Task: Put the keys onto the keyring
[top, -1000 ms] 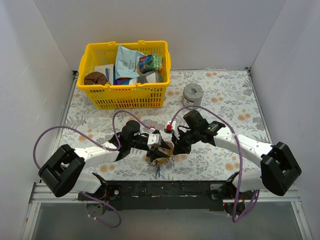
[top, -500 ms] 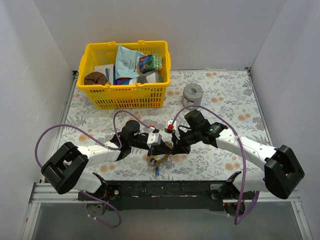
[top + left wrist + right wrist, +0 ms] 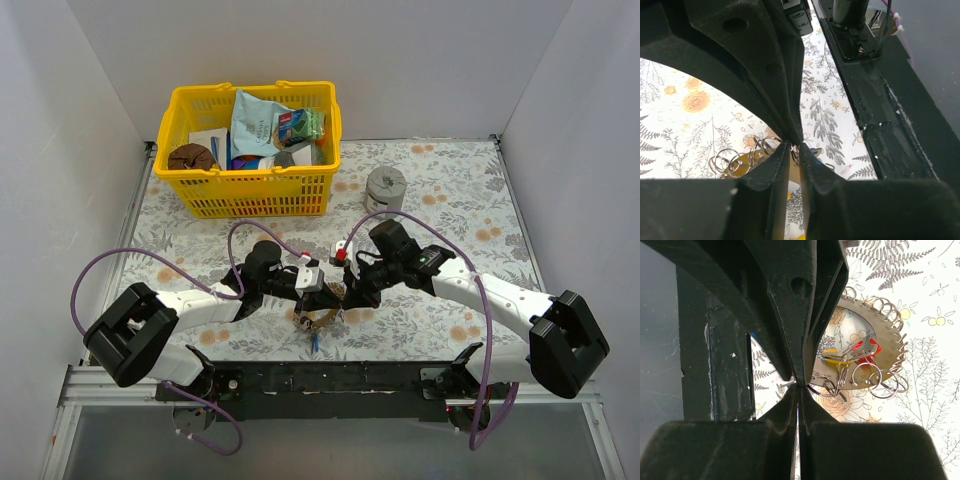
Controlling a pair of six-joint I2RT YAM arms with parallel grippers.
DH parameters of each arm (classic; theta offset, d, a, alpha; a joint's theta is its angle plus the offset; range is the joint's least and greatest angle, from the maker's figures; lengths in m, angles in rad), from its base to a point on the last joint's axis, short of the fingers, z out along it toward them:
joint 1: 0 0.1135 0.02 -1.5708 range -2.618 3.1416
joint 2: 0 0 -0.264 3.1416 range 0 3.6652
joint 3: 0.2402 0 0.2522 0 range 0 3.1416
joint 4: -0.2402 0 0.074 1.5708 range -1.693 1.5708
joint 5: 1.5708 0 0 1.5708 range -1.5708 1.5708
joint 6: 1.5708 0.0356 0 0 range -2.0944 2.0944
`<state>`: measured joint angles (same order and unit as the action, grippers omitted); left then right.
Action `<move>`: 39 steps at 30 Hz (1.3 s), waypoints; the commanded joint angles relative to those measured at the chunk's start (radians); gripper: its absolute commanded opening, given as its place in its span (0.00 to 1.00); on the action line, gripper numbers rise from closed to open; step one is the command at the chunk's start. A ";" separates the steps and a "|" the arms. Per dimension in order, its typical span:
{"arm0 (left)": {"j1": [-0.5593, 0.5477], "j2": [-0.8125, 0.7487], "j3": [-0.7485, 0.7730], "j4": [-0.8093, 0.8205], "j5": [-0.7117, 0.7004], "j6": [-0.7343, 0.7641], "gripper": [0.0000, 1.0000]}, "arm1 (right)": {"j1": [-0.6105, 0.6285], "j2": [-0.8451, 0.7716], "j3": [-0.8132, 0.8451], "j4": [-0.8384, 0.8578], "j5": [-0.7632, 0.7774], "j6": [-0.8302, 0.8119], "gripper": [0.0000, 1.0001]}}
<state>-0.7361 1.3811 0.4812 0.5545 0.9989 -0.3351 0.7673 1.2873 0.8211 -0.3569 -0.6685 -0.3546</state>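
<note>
A: White walls on three sides, floral table [image 3: 450, 200]. Arm pose?
B: Both reach inward, elbows out, meeting at centre front. The left gripper [image 3: 327, 293] and right gripper [image 3: 346, 297] sit nose to nose at the keyring [image 3: 320, 318], just behind the black rail [image 3: 330, 378].
A: Fingers?
B: Right: pressed together, tips at the wire loops [image 3: 880, 382]. Left: almost together, thin slit between them. Can't tell if anything is pinched.
A: Room?
B: Bare cloth on both sides. The basket [image 3: 250, 195] at back left and the cylinder [image 3: 385, 188] at back centre are well apart from the arms.
A: Counts?
B: One keyring, one basket, one cylinder. The keys [image 3: 862, 347] are bunched at the keyring: red, yellow and blue heads seen, rest too tangled to count.
</note>
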 commanded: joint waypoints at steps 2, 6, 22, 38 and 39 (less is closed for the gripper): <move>-0.002 0.004 0.010 -0.019 0.015 0.010 0.05 | 0.003 -0.033 0.021 0.058 -0.020 0.003 0.01; -0.002 0.007 0.016 -0.018 0.020 0.004 0.00 | 0.003 -0.026 0.020 0.056 -0.022 0.003 0.01; 0.001 0.001 -0.154 0.460 -0.120 -0.268 0.00 | -0.003 -0.135 -0.062 0.187 0.112 0.126 0.34; 0.038 0.019 -0.340 1.050 -0.309 -0.510 0.00 | -0.019 -0.140 -0.120 0.306 -0.131 0.174 0.34; 0.041 0.021 -0.342 1.062 -0.309 -0.518 0.00 | -0.019 -0.137 -0.120 0.308 -0.132 0.174 0.34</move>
<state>-0.7090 1.3911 0.1555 1.2915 0.7330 -0.7948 0.7513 1.1316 0.7013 -0.1112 -0.7269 -0.1928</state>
